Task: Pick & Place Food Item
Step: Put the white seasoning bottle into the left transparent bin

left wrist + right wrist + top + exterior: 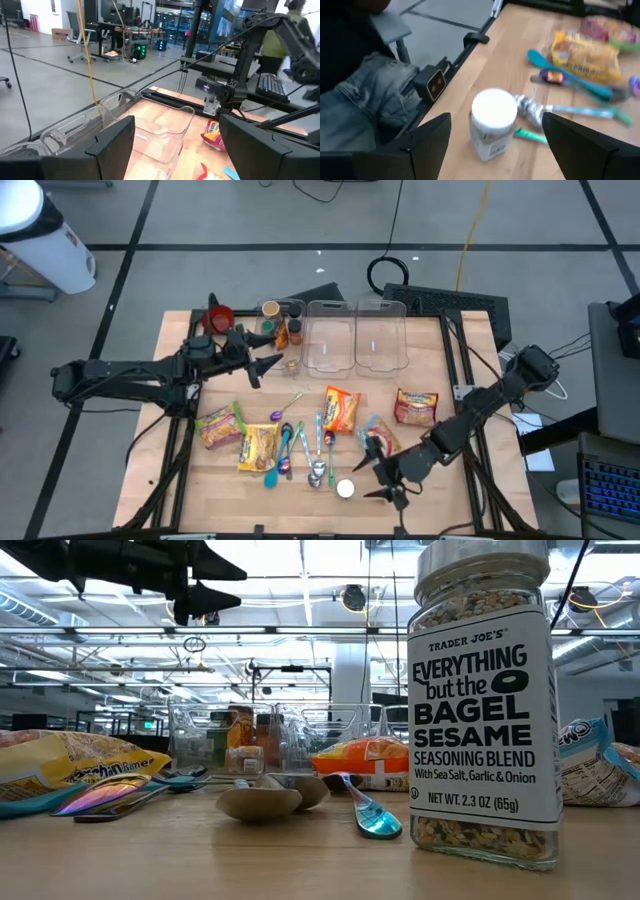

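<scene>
A seasoning jar (345, 488) with a white lid stands upright on its base near the table's front edge; it also shows in the right wrist view (492, 125) and close up in the low view (485, 700). My right gripper (378, 480) is open and low, its fingers pointing at the jar from the table's right, just short of it. My left gripper (268, 366) is open and empty, up in the air at the back left near the clear containers (355, 335). Several snack packets (340, 408) lie flat mid-table.
Several spoons (300, 450) lie between the packets. Small spice bottles (285, 325) and a red object (218, 315) stand at the back left. A person's jeans-clad legs (370, 95) show just past the table's front edge (470, 55).
</scene>
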Available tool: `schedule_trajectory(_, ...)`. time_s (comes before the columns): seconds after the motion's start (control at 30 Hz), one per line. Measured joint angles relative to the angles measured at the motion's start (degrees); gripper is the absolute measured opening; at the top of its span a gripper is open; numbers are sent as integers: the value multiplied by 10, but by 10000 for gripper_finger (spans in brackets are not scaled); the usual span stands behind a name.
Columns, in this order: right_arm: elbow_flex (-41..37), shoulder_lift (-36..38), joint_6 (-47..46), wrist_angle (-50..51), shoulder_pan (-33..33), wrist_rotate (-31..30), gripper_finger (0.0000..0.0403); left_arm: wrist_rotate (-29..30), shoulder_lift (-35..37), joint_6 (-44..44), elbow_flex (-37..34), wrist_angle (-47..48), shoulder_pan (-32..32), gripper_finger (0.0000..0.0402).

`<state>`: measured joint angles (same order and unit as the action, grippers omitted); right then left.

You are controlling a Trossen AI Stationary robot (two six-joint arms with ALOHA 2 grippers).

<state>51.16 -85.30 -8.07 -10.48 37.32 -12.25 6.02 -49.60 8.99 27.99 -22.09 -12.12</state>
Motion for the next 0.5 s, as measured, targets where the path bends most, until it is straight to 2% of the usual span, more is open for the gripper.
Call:
schedule_trajectory(0.2,-100,0,-74,-120,0,-16,295,0,0,2,0,0,0,296)
schedule_trajectory(0.33,-158,-17,-84,-233,-15,-13,293,0,0,2,0,0,0,296)
schedule_trajectory(0.43,-175,-49,-62,-320,-18,-12,293,0,0,1,0,0,0,296)
schedule_trajectory(0.5,-173,-75,-60,-339,-21,-10,293,0,0,-1,0,0,0,296)
